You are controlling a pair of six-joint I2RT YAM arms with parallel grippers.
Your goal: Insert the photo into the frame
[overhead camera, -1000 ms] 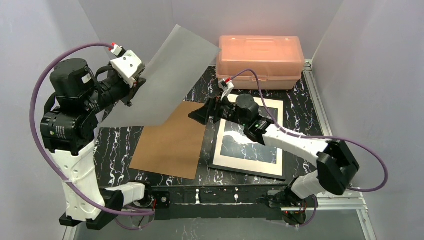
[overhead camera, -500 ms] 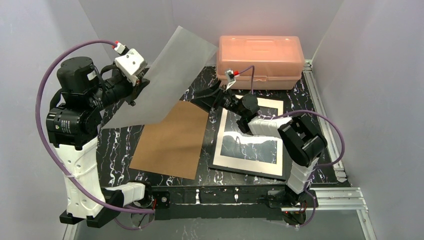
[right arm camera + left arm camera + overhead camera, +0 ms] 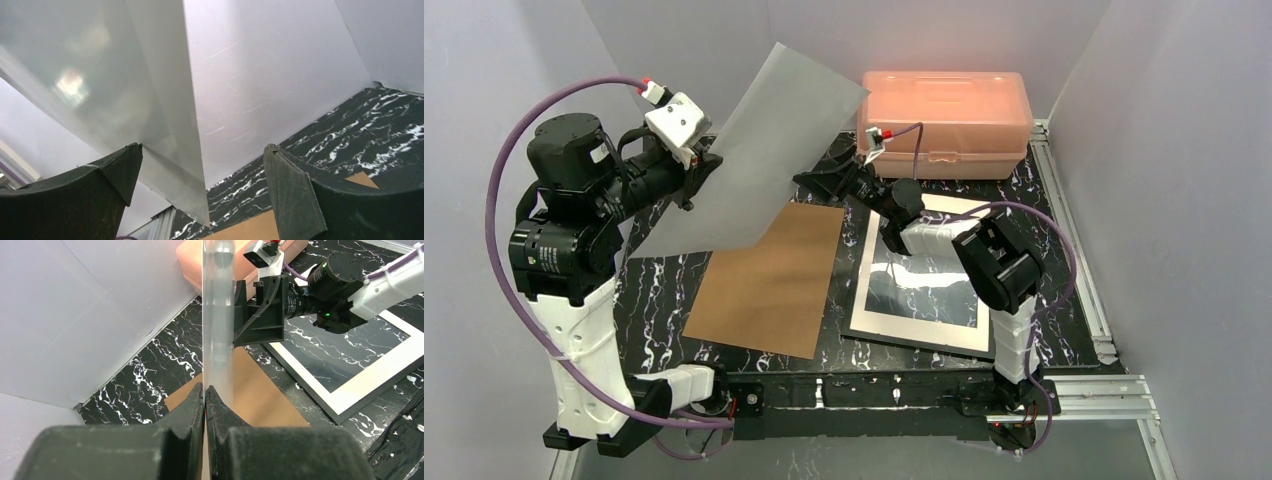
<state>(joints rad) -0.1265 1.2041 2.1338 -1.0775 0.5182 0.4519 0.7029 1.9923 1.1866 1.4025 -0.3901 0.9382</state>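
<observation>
Now, photo [image 3: 759, 140]: aloft over the far left of the table [image 3: 1044, 230], tilted, plain side towards the top camera, well apart from the frame.
Left gripper [image 3: 706, 165]: jaws pinched tight on the photo's left edge.
Right gripper [image 3: 809, 183]: jaws wide, the photo's lower right edge between them; whether either finger touches it I cannot tell.
Frame [image 3: 914, 330]: flat on the table at right, the right arm over its far end.
Board [image 3: 769, 280]: brown, flat, just left of the frame, partly under the photo.
Box [image 3: 944, 110]: pink, at the far edge, beyond the frame.
</observation>
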